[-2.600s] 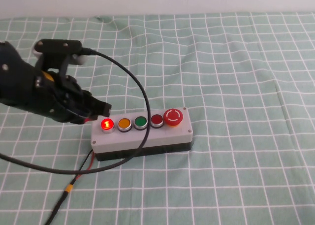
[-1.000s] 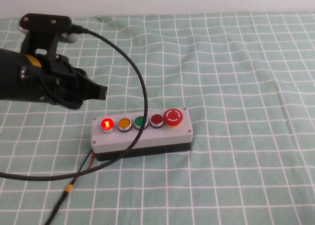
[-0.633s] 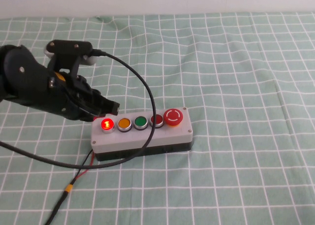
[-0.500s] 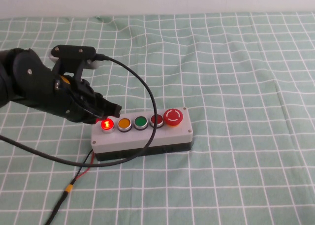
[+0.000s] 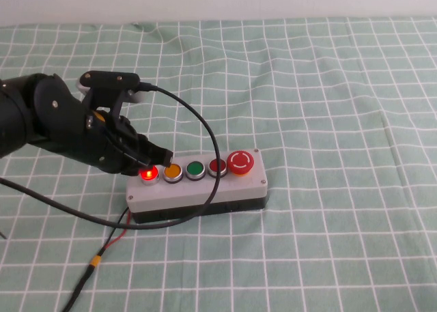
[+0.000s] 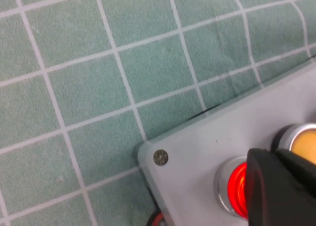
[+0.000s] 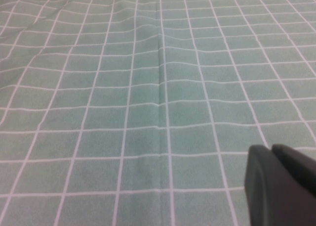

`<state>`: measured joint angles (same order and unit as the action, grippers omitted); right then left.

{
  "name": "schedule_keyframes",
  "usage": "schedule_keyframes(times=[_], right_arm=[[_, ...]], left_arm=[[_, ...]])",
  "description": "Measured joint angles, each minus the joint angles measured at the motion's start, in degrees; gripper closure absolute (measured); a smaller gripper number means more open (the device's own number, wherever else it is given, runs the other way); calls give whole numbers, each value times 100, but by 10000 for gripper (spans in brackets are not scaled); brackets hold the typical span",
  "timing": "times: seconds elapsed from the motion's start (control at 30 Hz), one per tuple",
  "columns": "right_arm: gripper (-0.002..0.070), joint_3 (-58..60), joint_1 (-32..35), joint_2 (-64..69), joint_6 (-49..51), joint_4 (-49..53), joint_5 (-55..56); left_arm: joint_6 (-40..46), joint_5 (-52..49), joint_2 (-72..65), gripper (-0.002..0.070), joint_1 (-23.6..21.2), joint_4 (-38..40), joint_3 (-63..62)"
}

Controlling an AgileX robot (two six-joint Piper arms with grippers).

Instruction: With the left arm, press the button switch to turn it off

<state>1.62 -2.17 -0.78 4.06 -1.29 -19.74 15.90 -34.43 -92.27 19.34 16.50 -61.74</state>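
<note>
The button switch (image 5: 147,175) glows bright red at the left end of the grey box (image 5: 205,190). My left gripper (image 5: 161,155) is shut, with its black tip right at that button. In the left wrist view the shut fingertips (image 6: 274,161) cover part of the lit button (image 6: 236,189) on the box (image 6: 197,152); I cannot tell whether they touch it. My right gripper (image 7: 271,154) is shut and empty over bare cloth, and it is out of the high view.
On the box, right of the lit one, are a yellow button (image 5: 172,171), a green button (image 5: 195,169), a dark red button (image 5: 217,166) and a red mushroom button (image 5: 240,162). The arm's black cable (image 5: 199,124) loops over the box. A red wire (image 5: 113,240) leaves its front left.
My left arm swung back up and left, then came down and right toward the box, so its tip now sits at the lit red button. The button stays lit.
</note>
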Motion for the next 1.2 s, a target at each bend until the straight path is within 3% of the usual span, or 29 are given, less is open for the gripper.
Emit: schedule_keyframes(times=[0.43,0.93,1.2], right_arm=[[694,0,0,0,0,0,0],[694,0,0,0,0,0,0],[694,0,0,0,0,0,0]], left_arm=[[19,999,236,677,12,185,733],[-63,-116,2532,677,12,-24,474],[-511,-535,4076,677,12,-48,994]])
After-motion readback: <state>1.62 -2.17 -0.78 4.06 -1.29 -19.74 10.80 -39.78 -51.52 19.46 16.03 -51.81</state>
